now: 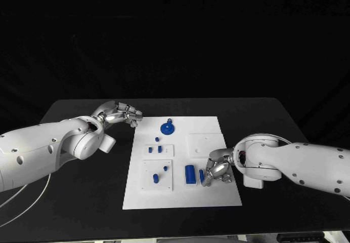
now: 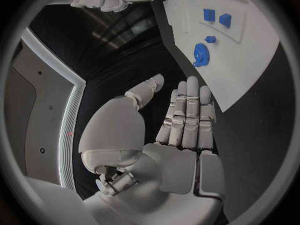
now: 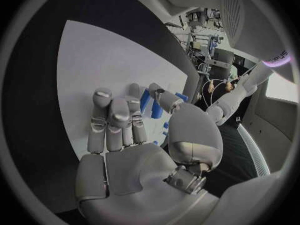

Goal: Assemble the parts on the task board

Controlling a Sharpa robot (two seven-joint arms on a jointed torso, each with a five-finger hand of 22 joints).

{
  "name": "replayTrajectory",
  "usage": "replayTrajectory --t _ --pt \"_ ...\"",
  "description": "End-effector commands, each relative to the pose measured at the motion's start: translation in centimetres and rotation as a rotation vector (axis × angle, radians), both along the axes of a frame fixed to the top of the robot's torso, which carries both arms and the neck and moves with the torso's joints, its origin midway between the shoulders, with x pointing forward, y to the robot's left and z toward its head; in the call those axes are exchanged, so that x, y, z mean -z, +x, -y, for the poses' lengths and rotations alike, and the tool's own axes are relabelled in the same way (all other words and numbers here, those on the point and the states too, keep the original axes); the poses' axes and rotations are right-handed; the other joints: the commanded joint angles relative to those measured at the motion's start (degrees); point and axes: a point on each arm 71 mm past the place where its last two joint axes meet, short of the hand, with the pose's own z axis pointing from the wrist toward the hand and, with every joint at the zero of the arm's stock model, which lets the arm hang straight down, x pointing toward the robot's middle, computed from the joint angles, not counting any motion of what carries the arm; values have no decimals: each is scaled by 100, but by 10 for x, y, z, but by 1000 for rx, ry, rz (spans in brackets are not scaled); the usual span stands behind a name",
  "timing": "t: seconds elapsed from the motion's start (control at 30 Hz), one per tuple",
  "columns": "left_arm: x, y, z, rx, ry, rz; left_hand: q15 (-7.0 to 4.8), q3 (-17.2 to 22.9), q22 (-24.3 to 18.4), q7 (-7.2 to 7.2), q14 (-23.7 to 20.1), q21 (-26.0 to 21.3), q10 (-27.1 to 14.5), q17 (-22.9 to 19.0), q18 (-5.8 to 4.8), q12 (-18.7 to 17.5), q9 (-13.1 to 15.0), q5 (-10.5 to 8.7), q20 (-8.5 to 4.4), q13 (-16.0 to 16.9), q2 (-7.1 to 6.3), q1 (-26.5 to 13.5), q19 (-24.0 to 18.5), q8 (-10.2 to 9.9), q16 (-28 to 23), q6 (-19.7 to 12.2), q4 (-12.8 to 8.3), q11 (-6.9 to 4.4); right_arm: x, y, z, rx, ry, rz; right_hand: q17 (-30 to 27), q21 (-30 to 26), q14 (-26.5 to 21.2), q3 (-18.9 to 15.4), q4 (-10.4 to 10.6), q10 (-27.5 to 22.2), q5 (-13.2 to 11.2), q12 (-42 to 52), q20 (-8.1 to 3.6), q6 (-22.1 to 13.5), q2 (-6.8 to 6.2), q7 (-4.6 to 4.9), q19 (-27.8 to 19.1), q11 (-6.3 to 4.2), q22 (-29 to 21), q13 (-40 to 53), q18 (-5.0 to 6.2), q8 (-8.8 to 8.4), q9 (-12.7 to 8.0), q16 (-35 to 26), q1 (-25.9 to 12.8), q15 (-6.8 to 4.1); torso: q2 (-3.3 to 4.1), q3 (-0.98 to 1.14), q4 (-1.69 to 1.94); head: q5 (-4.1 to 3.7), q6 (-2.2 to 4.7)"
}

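Observation:
The white task board (image 1: 182,195) lies mid-table with several blue parts on it. A round blue part (image 1: 168,128) (image 2: 200,54) sits near its far edge, also seen from the left wrist. Small blue pieces (image 1: 154,149) stand in a raised square. A blue cylinder (image 1: 190,173) and a narrow blue piece (image 1: 202,176) lie side by side. My right hand (image 1: 217,169) is over the board with its fingertips at the narrow piece (image 3: 145,101), thumb and fingers on either side; whether it grips is unclear. My left hand (image 1: 120,114) is over the table off the board's far left corner, holding nothing (image 2: 184,120).
A second raised square (image 1: 158,174) holds two small blue pieces. A blank white square (image 1: 204,144) sits on the board's right half. Black table (image 1: 87,202) surrounds the board on all sides.

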Motion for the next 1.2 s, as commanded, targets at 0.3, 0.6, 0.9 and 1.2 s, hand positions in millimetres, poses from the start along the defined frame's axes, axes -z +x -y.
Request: replayTrajectory --t 0.3,0.6,0.9,1.2 --pt "0 0 1 12 -7 -7 8 6 11 -13 24 -24 -39 14 69 -17 -7 -19 25 8 -7 -32 16 -4 -43 -31 46 12 20 -3 8 15 -93 -59 -18 37 -17 36 -178 22 -21 -32 8 -22 -17 42 1 -6 19 15 77 -21 -11 4 7 -16 3 -8 3 11 -24" --pt "0 0 1 13 -7 -7 8 7 14 -13 25 -27 -39 20 69 -18 -7 -18 26 9 -3 -31 16 -3 -48 -32 48 13 27 0 11 21 -107 -61 -25 36 -18 32 -220 21 -19 -34 18 -22 20 46 -5 -3 19 16 77 -19 -12 -1 -4 -12 1 1 3 1 -24" --pt "0 0 2 14 -7 -7 8 7 16 -13 25 -29 -39 25 69 -19 -7 -18 26 9 -3 -33 16 -3 -52 -32 51 13 26 1 14 34 -86 -44 -39 33 -12 47 -268 23 3 -40 44 -18 -7 52 -13 6 17 14 77 -23 -28 -9 -63 -2 0 1 -4 2 -7" --pt "0 0 1 11 -7 -3 9 5 18 -12 26 -31 -39 30 68 -19 -7 -18 27 9 -3 -35 17 -3 -55 -32 53 13 20 4 20 82 -9 -13 -56 22 -30 -517 -273 -26 -11 -64 52 -120 -530 78 -24 31 4 13 77 -61 -36 -31 -488 10 -8 -1 -2 1 43"
